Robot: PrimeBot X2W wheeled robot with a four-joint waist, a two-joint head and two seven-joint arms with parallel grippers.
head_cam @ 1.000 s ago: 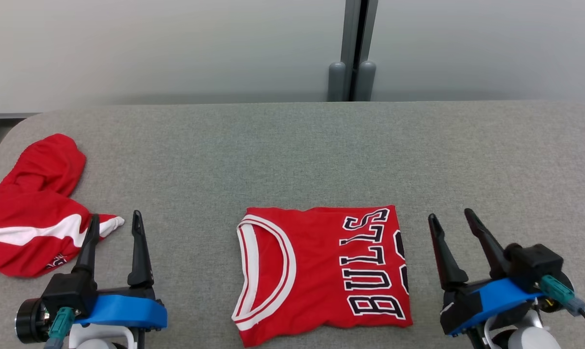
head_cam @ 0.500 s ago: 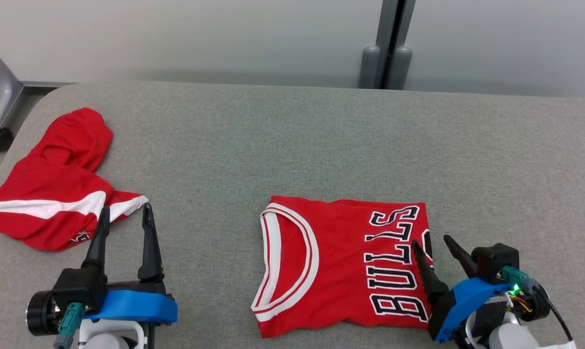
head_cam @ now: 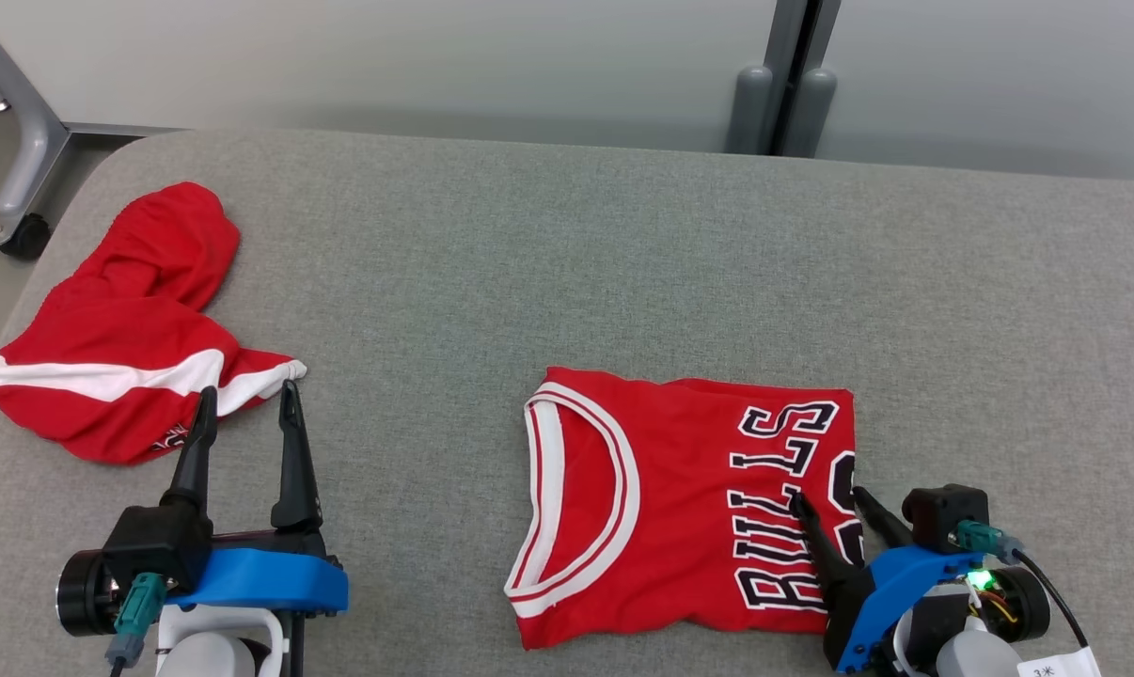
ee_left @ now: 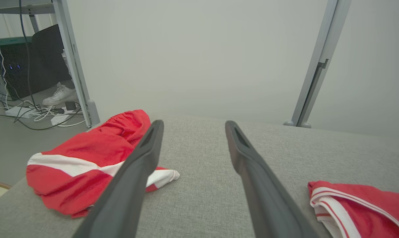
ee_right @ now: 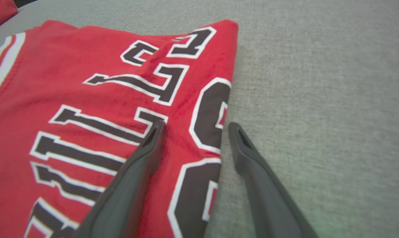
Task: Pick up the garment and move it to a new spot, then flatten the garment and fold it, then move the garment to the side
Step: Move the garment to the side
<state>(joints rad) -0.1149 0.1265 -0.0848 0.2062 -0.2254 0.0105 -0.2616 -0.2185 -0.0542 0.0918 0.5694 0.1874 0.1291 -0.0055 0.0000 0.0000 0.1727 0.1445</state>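
The folded red jersey (head_cam: 661,508) lies flat on the grey table (head_cam: 623,254) at the lower centre-right of the head view. Its white-trimmed neckline faces frame left, and black "BULLS" lettering runs down its right side. At the lower right, the right gripper (head_cam: 827,494) has its jaws spread wide and empty, straddling the jersey's right edge. In the right wrist view one finger is over the lettering and the other over bare table just beside the fold; whether either presses down I cannot tell. At the lower left, the left gripper (head_cam: 249,387) also stands spread and holds nothing. Its tips are near the white-striped corner of the crumpled red shorts (head_cam: 116,348), which lie at the table's left edge, well apart from the jersey. A grey post (head_cam: 793,85) rises behind the table at the upper right, and a caster leg (head_cam: 17,179) stands at the upper left. The left wrist view has a white shoe (ee_left: 59,96) and cables on the floor at its upper left.
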